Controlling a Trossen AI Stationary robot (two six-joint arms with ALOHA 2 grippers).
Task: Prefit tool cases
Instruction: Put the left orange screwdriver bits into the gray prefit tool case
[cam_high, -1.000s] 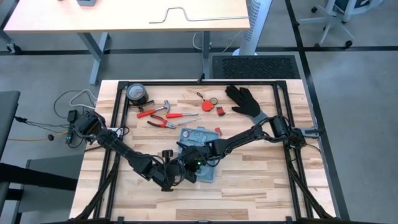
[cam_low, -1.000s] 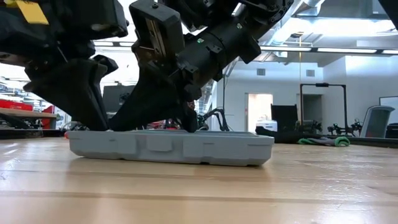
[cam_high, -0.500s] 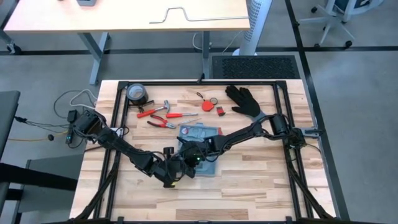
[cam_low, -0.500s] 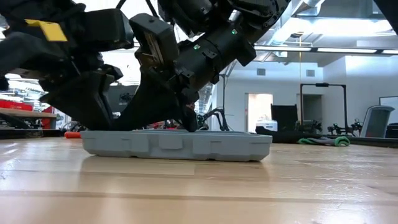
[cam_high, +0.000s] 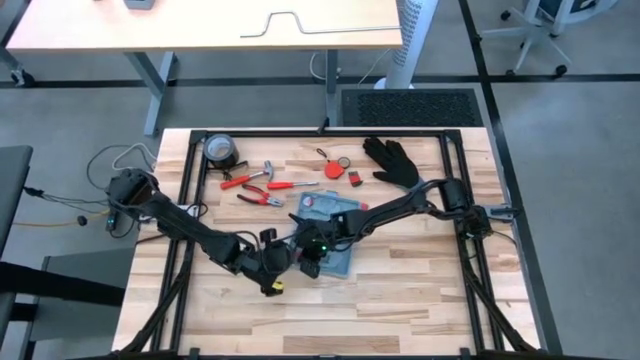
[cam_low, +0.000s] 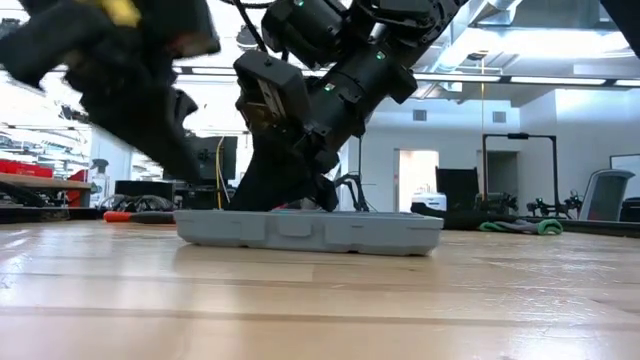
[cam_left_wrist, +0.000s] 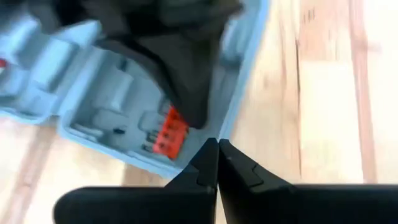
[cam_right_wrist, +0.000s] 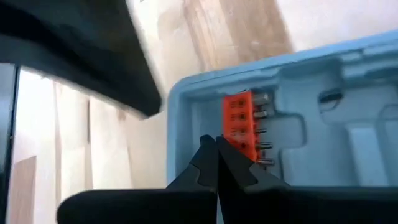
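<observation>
Tool case (cam_high: 328, 232) shifted rightward, right pincer (cam_high: 313, 252) inside it

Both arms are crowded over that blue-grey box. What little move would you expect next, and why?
Probably the left gripper backs off a little. Its fingers are shut on nothing, just off the tool case, which lies flat on the table with an orange bit holder already seated in one corner. The right gripper, also shut, sits at that holder, so clearing room there seems sensible.

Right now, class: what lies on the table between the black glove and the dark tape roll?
In the high view, between the glove and the tape roll lie red-handled pliers, a red tag and a small red block.
</observation>
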